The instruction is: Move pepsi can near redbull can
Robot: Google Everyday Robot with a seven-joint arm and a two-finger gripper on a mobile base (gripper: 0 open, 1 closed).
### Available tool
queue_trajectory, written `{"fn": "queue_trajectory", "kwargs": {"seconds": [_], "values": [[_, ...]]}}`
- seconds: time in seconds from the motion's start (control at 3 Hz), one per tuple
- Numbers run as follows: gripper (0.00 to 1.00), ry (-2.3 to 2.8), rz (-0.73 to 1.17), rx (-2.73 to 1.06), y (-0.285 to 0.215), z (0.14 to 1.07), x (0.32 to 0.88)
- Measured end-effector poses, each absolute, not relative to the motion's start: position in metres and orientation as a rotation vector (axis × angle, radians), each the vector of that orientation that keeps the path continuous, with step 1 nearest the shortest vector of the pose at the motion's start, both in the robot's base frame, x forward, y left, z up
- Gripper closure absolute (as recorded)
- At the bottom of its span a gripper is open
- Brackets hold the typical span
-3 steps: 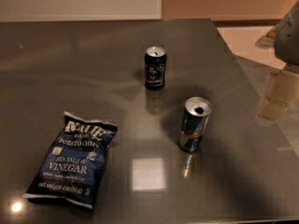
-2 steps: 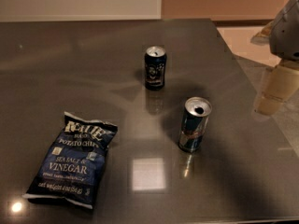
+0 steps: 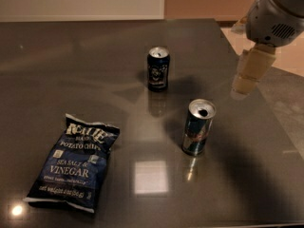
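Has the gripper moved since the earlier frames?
Yes. The gripper, over the right side of the table, has shifted left and away from the camera, closer to the unmoved redbull can.

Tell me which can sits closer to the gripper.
The redbull can, the taller slim blue-silver one at centre-right. The gripper hangs at upper right; the shorter navy pepsi can stands farther left.

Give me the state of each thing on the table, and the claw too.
Pepsi can: upright, standing free.
Redbull can: upright, drinking hole open.
Chip bag: lying flat, label up.
Claw: in the air at the right, touching neither can.
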State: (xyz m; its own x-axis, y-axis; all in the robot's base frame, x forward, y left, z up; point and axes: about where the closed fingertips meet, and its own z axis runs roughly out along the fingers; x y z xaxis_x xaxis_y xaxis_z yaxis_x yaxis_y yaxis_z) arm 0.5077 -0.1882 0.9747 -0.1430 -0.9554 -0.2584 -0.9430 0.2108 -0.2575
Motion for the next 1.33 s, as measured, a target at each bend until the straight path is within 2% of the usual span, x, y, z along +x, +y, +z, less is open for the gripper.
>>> {"fn": "queue_trajectory", "kwargs": {"seconds": [1.33], "values": [[0.00,1.904,0.344,-1.780,-0.073,0.931,0.624]]}}
